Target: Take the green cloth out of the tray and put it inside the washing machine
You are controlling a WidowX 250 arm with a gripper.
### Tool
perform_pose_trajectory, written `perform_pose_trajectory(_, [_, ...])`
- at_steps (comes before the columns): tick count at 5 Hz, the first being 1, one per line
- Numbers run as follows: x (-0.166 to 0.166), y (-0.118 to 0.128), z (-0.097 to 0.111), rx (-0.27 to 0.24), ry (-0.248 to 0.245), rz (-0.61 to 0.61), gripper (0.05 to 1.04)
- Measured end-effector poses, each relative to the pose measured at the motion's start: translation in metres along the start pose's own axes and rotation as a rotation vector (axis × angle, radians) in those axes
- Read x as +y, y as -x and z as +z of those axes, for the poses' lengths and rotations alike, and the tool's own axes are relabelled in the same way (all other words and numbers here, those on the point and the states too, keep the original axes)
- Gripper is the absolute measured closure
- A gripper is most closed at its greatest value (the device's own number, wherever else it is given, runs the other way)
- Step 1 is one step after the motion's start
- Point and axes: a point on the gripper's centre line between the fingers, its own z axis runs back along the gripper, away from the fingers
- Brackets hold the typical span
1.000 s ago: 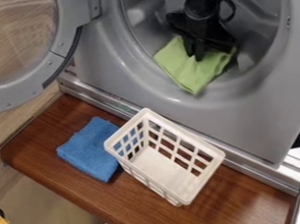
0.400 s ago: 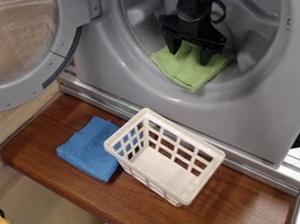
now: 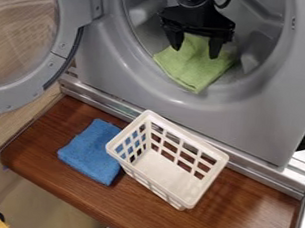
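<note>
While the gripper [image 3: 195, 53] hangs in the mouth of the washer [image 3: 201, 123], its two fingers stand spread apart, pointing down over the green cloth [image 3: 195, 73] with nothing pinched between them. Whether a fingertip touches the cloth, I cannot tell. The green cloth lies inside the washer, at the bottom of its round opening, one corner pointing out onto the lower rim. To one side of the washer, its door [image 3: 20, 92] is swung wide open. In front of the washer runs a brown wooden board [image 3: 241, 209]. On it, below the washer's opening, stands the white tray [image 3: 167, 173], upright, with latticed sides. The folded blue cloth [image 3: 90, 153] lies on the board too, in front of the washer toward its door side, right next to the tray.
</note>
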Motion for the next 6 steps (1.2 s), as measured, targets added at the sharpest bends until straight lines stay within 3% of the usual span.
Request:
perform_pose_trajectory(2, [-0.022, 0.062, 0.003, 0.248, -0.037, 0.012, 0.084])
perform_pose_trajectory(3, [-0.033, 0.082, 0.016, 0.281, 0.034, 0.026, 0.084])
perform_pose_trajectory(4, [-0.072, 0.103, 0.025, 0.342, 0.093, -0.057, 0.084])
perform_pose_trajectory(5, [-0.098, 0.122, 0.033, 0.386, 0.112, -0.143, 0.084])
perform_pose_trajectory(6, [-0.128, 0.126, 0.040, 0.376, 0.110, -0.238, 0.084])
